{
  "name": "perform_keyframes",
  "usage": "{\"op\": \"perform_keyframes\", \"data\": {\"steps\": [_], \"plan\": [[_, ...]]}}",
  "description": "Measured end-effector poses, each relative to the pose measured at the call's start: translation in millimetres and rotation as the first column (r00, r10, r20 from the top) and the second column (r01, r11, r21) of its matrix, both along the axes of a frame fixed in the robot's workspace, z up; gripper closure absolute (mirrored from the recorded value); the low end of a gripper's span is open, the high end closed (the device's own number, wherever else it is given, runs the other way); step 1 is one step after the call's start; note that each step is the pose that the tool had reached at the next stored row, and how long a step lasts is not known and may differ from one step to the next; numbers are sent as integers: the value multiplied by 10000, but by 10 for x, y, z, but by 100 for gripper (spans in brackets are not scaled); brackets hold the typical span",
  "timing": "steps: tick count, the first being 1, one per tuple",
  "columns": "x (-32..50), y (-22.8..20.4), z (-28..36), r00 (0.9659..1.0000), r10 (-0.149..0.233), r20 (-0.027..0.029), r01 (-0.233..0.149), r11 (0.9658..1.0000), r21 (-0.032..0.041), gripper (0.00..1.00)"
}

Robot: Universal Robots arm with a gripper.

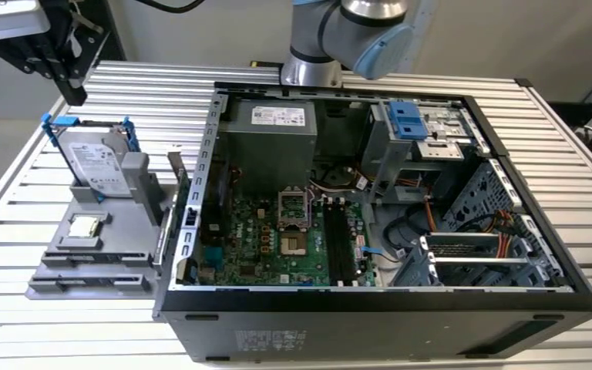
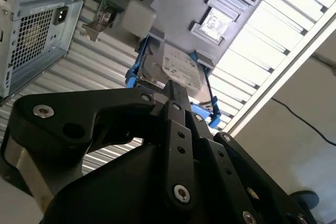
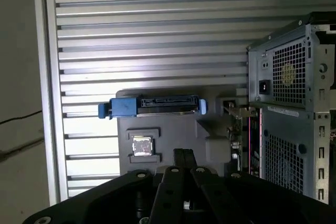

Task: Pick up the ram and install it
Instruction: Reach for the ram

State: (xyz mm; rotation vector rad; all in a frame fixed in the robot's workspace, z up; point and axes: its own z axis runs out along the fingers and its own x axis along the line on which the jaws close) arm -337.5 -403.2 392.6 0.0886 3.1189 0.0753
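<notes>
Status: early, nothing picked yet. Gripper [image 1: 74, 95] hangs over the slatted table [image 1: 163, 85] at the exterior view's left, up past the far end of the grey parts tray [image 1: 90, 266]. Fingers [image 3: 178, 158] sit pressed together in both wrist views w/ nothing between them, so closed and empty.

Ram [image 1: 176, 179]: probably the thin stick in one of the long low holders at the tray's near end. It's edge-on and hard to make out, so low confidence. Either way it's well apart from the gripper.

Hard drive [image 1: 99, 166] w/ blue frame stands upright in the tray and is the tray item nearest the gripper. Small square chip [image 1: 85, 226] lies flat further along.

Case is open, motherboard [image 1: 265, 239] exposed. Long black slots [image 1: 339, 243] beside the CPU socket look unfilled, i.e. no ram seated.

Done: nothing that shows. Left: the whole job, both pick and install.
</notes>
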Motion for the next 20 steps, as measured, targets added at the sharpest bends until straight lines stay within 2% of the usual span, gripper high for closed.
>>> {"op": "perform_keyframes", "data": {"steps": [3,5,13,20], "plan": [[-1,-29,0,10000,-2,0,2,10000,0,100],[-1,-82,0,10000,0,-1,0,10000,-1,100],[-8,-362,0,10000,-1,-1,1,10000,0,100],[-69,-612,0,10000,-1,-1,1,10000,-1,100]]}}
